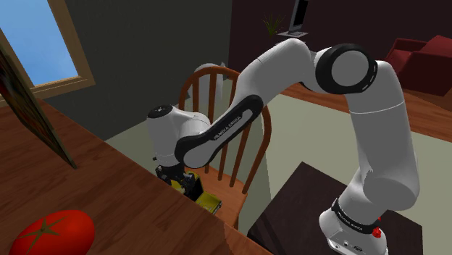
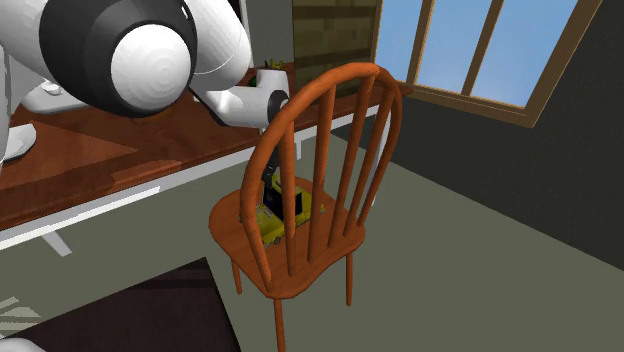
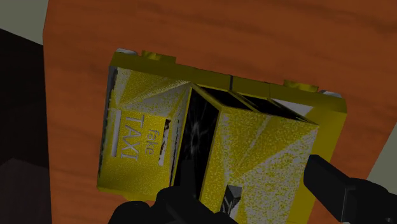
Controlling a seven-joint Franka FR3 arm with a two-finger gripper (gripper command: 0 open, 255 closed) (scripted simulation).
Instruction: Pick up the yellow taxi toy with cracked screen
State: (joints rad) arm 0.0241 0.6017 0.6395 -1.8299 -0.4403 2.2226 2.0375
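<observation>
Wooden chair seat (image 2: 232, 222) holds yellow taxi toy (image 2: 287, 210), long axis lower-left to upper-right in second exterior view. End effector (image 3: 249, 181) open, fingers spread over taxi.

Yellow taxi toy (image 3: 210, 146): one
Wooden chair (image 2: 235, 225): one
Red tomato (image 1: 54, 233): one
Wooden tabletop (image 1: 109, 188): one
Window (image 1: 36, 36): one
Leaning framed picture (image 1: 29, 109): one
Robot arm (image 1: 377, 145): one
Dark stand (image 1: 290, 210): one

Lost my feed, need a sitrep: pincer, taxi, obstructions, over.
Pincer down at the yellow taxi toy, grip unconfirmed. Taxi sitting on the wooden chair seat. Chair back close beside the arm.
</observation>
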